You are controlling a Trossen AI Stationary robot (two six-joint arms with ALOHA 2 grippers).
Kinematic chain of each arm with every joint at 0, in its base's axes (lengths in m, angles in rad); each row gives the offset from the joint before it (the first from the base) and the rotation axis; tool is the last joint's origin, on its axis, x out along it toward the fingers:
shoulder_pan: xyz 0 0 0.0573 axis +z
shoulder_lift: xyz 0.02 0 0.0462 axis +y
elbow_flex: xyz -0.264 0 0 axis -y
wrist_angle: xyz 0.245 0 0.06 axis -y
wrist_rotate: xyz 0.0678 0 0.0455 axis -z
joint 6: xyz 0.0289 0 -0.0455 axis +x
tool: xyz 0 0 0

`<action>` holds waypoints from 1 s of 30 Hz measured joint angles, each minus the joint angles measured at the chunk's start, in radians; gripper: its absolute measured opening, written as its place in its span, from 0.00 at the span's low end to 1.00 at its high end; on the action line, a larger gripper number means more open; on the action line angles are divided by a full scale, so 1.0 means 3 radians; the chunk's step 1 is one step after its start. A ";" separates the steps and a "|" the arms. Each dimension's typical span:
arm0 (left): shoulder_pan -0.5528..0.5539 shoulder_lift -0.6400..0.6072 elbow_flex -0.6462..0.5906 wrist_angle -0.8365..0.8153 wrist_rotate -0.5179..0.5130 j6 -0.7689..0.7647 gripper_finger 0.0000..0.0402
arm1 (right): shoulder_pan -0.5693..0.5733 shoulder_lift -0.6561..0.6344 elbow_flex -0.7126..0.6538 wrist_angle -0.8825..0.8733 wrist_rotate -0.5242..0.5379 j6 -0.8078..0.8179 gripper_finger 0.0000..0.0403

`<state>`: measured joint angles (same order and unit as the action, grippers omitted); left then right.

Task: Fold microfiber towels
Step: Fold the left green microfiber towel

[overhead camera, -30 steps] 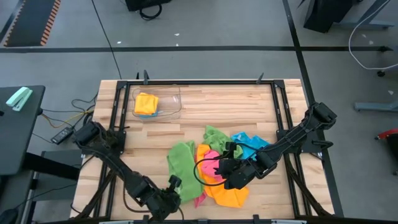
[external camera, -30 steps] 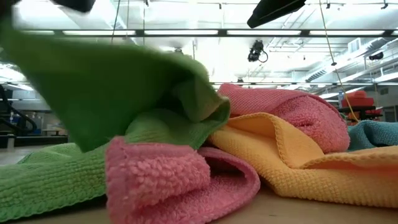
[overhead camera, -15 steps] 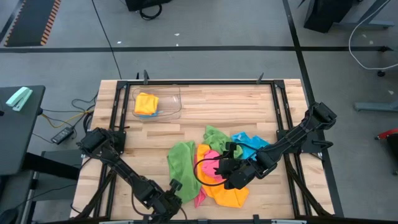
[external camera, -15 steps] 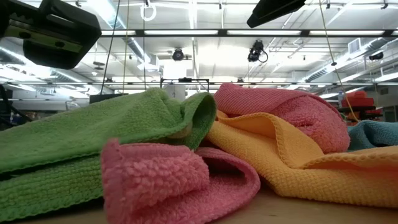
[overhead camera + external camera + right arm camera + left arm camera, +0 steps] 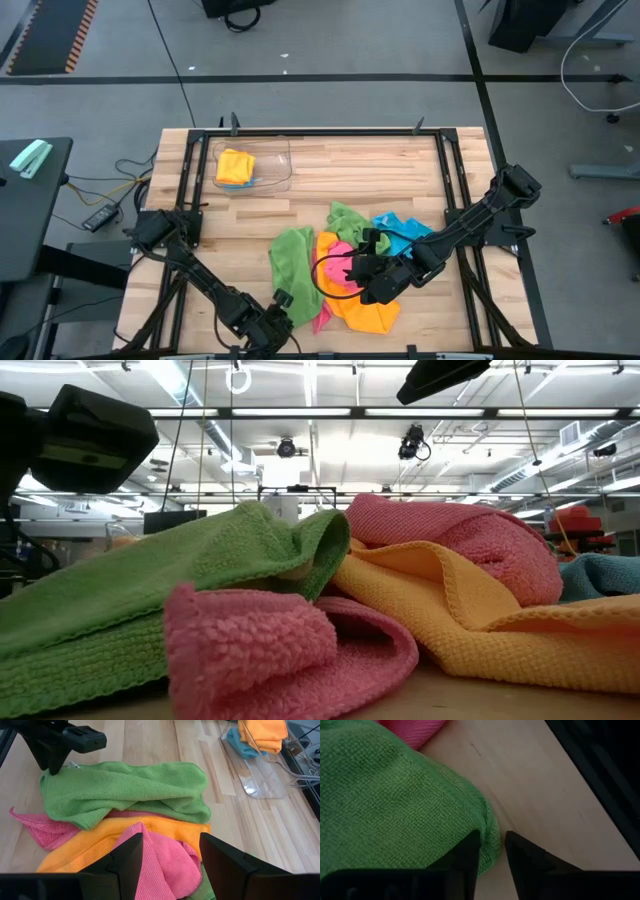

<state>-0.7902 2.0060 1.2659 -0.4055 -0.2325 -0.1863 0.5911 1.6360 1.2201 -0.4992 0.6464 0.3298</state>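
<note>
A heap of microfiber towels lies at the table's near right: a green one (image 5: pixel 293 260), pink (image 5: pixel 338 250), orange-yellow (image 5: pixel 368 312), blue (image 5: pixel 402 232) and a second green one (image 5: pixel 345 214). The first green towel (image 5: pixel 150 590) lies doubled over on the wood, upper layer on lower. My left gripper (image 5: pixel 281 301) is low at this towel's near corner, fingers a little apart (image 5: pixel 492 847). My right gripper (image 5: pixel 170 857) hangs open above the pink towel (image 5: pixel 160 857), holding nothing. My left gripper comes down at a slant from the near side, and the rounded near corner edge of the green towel (image 5: pixel 489 827) lies in the narrow gap between its parted fingers. Whether the fingers touch the cloth I cannot tell. The towel lies rumpled on the table.
A clear plastic bin (image 5: pixel 270 178) stands at the far left with a folded orange-yellow towel (image 5: pixel 235 165) on a blue one inside. Bare wood lies between bin and heap. Black frame rails (image 5: pixel 455 180) border the table.
My left gripper has sunk toward the table at the near edge. The green towel's part that hung raised from it has come down and now lies over the towel's lower layer. The rest of the heap has stayed where it was.
</note>
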 joint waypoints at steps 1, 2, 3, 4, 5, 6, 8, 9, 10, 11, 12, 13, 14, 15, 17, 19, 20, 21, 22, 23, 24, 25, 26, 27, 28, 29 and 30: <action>0.0000 0.0000 0.0000 -0.0002 -0.0001 0.0018 0.29 | 0.0000 -0.0001 0.0000 -0.0001 0.0000 0.0000 0.51; 0.0001 0.0001 0.0000 -0.0003 -0.0002 0.0038 0.30 | 0.0000 0.0000 0.0000 0.0000 -0.0001 0.0000 0.51; 0.0001 0.0003 0.0000 -0.0003 -0.0015 0.0039 0.31 | 0.0000 -0.0001 0.0000 0.0000 -0.0001 0.0000 0.51; 0.0000 0.0003 0.0000 -0.0003 -0.0055 0.0027 0.31 | 0.0000 0.0000 -0.0001 -0.0001 -0.0001 0.0000 0.51; 0.0000 0.0003 0.0000 -0.0007 -0.0098 -0.0006 0.31 | 0.0000 -0.0001 -0.0001 0.0000 -0.0001 0.0000 0.51; -0.0002 0.0005 0.0000 -0.0013 -0.0135 -0.0035 0.30 | 0.0000 -0.0001 0.0000 0.0001 0.0000 0.0001 0.51; -0.0005 0.0008 0.0000 -0.0022 -0.0145 -0.0042 0.25 | 0.0000 0.0000 0.0000 0.0000 -0.0001 0.0003 0.51; -0.0005 0.0008 0.0000 -0.0033 -0.0136 -0.0051 0.21 | 0.0000 0.0000 0.0000 0.0001 -0.0001 0.0004 0.51; -0.0005 0.0009 0.0000 -0.0033 -0.0135 -0.0058 0.16 | 0.0000 0.0000 -0.0001 0.0000 0.0000 0.0009 0.51; -0.0006 0.0010 0.0000 -0.0035 -0.0144 -0.0059 0.11 | 0.0000 -0.0001 0.0000 0.0000 -0.0001 0.0017 0.51; -0.0006 0.0011 -0.0001 -0.0040 -0.0168 -0.0060 0.06 | 0.0000 0.0000 0.0000 0.0000 0.0000 0.0028 0.51; -0.0006 0.0011 -0.0001 -0.0043 -0.0188 -0.0062 0.04 | 0.0000 -0.0001 0.0000 0.0001 -0.0001 0.0029 0.51; -0.0004 0.0013 -0.0003 -0.0043 -0.0215 -0.0074 0.03 | 0.0000 0.0000 0.0000 0.0001 -0.0001 0.0031 0.51; -0.0003 0.0014 -0.0003 -0.0043 -0.0230 -0.0112 0.03 | 0.0000 0.0000 0.0000 0.0000 0.0000 0.0032 0.51; -0.0001 0.0002 -0.0006 -0.0050 -0.0248 -0.0147 0.03 | 0.0000 0.0000 0.0000 0.0010 0.0000 0.0035 0.51; 0.0002 -0.0044 -0.0014 -0.0094 -0.0261 -0.0148 0.02 | 0.0000 0.0000 0.0000 0.0051 0.0000 0.0034 0.51; 0.0008 -0.0085 -0.0019 -0.0133 -0.0264 -0.0152 0.02 | 0.0001 0.0000 -0.0001 0.0082 0.0000 0.0029 0.51; 0.0009 -0.0139 -0.0017 -0.0149 -0.0263 -0.0158 0.02 | 0.0000 0.0006 -0.0001 0.0138 0.0000 0.0016 0.51; 0.0009 -0.0201 0.0016 -0.0208 -0.0267 -0.0181 0.02 | 0.0000 0.0011 0.0000 0.0205 0.0000 -0.0009 0.51; 0.0010 -0.0267 0.0057 -0.0273 -0.0273 -0.0213 0.02 | 0.0000 0.0016 -0.0005 0.0273 0.0000 -0.0054 0.51; 0.0010 -0.0327 0.0092 -0.0353 -0.0288 -0.0222 0.02 | 0.0000 0.0040 -0.0026 0.0394 0.0001 -0.0085 0.51; 0.0014 -0.0387 0.0117 -0.0459 -0.0298 -0.0240 0.02 | -0.0007 0.0060 -0.0051 0.0521 0.0001 -0.0138 0.51; 0.0028 -0.0441 0.0133 -0.0566 -0.0316 -0.0276 0.01 | -0.0009 0.0069 -0.0105 0.0639 0.0001 -0.0220 0.51; 0.0054 -0.0484 0.0159 -0.0679 -0.0320 -0.0320 0.01 | -0.0009 0.0080 -0.0174 0.0770 0.0000 -0.0283 0.51; 0.0077 -0.0524 0.0182 -0.0753 -0.0320 -0.0364 0.01 | -0.0012 0.0103 -0.0227 0.0926 0.0000 -0.0336 0.51; 0.0098 -0.0580 0.0193 -0.0810 -0.0351 -0.0407 0.02 | -0.0018 0.0114 -0.0283 0.1069 0.0000 -0.0387 0.51; 0.0124 -0.0649 0.0204 -0.0919 -0.0392 -0.0438 0.02 | -0.0020 0.0114 -0.0355 0.1177 0.0000 -0.0422 0.51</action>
<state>-0.7529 1.8114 1.3272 -0.6812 -0.3502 -0.3178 0.5850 1.6703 1.1137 -0.1460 0.6463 0.2032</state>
